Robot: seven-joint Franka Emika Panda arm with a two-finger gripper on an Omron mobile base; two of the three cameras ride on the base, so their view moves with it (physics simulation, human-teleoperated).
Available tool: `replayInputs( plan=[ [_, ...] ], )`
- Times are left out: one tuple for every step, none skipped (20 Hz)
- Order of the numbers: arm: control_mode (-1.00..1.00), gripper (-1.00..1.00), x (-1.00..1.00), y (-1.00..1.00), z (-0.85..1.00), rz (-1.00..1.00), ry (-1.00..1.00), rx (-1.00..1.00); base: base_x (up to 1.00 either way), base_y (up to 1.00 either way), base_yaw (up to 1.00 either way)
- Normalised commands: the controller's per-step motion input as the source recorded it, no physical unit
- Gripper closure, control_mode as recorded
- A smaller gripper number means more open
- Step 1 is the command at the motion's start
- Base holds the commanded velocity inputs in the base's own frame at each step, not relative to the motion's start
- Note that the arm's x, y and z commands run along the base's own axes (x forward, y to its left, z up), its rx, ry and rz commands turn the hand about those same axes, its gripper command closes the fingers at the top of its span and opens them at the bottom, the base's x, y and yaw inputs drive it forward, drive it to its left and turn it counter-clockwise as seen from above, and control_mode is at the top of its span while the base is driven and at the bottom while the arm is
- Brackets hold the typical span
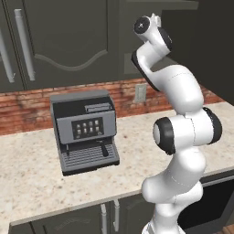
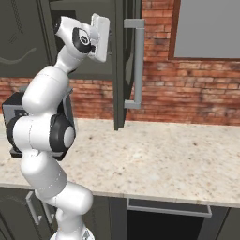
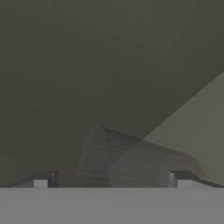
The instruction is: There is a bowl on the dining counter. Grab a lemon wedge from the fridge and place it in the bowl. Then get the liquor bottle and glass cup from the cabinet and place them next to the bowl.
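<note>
Trouble from here lies mostly in the tight space up at the cabinet. In the left base view the arm (image 1: 183,137) rises from the lower right and folds back, its wrist lifted against the dark upper cabinet (image 1: 68,41) above the wall counter (image 1: 137,137). A coffee machine (image 1: 84,130) stands on that counter just left of the arm; a careless swing of the elbow could clip it.

From the right base view, the hand reaches in beside an open cabinet door (image 2: 123,61) with a grey bar handle (image 2: 137,63). The door's edge sits just beside the wrist, so pulling back at an angle could catch it.

Looking along the hand, the gripper (image 3: 112,180) stands spread wide, its two fingertips (image 3: 41,180) well apart and holding nothing. Between them, a little ahead, stands a pale translucent cylinder that I take for the glass cup (image 3: 131,157), dim against the cabinet's dark inside. It looks tilted because the camera rolls with the hand. Being light and slick, it could tip or skid if one finger reaches it first. I cannot make out the bottle.
</note>
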Motion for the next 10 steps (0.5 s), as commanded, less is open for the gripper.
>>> replayInputs(
  plan=[
    [-1.0, -1.0, 0.0, 0.0, 0.0, -0.09, 0.0, 0.0, 0.0, 0.0, 0.0],
    [-1.0, -1.0, 0.0, 0.0, 0.0, -0.09, 0.0, 0.0, 0.0, 0.0, 0.0],
    [-1.0, -1.0, 0.0, 0.0, 0.0, -0.09, 0.0, 0.01, 0.0, 0.0, 0.0],
    [-1.0, -1.0, 0.0, 0.0, 0.0, -0.1, 0.0, 0.01, 0.0, 0.0, 0.0],
    [-1.0, -1.0, 0.0, 0.0, -0.03, -0.09, 0.0, 0.01, 0.0, 0.0, 0.0],
    [-1.0, -1.0, 0.0, 0.0, -0.05, -0.09, 0.0, 0.01, 0.0, 0.0, 0.0],
    [-1.0, -1.0, 0.0, 0.0, -0.09, -0.09, 0.0, 0.02, 0.0, 0.0, 0.0],
    [-1.0, -1.0, 0.0, 0.0, -0.12, -0.08, 0.0, 0.02, 0.0, 0.0, 0.0],
    [-1.0, -1.0, 0.0, 0.0, -0.14, -0.08, 0.0, 0.02, 0.0, 0.0, 0.0],
    [-1.0, -1.0, 0.01, 0.0, -0.15, -0.07, 0.0, 0.03, 0.0, 0.0, 0.0]
  ],
)
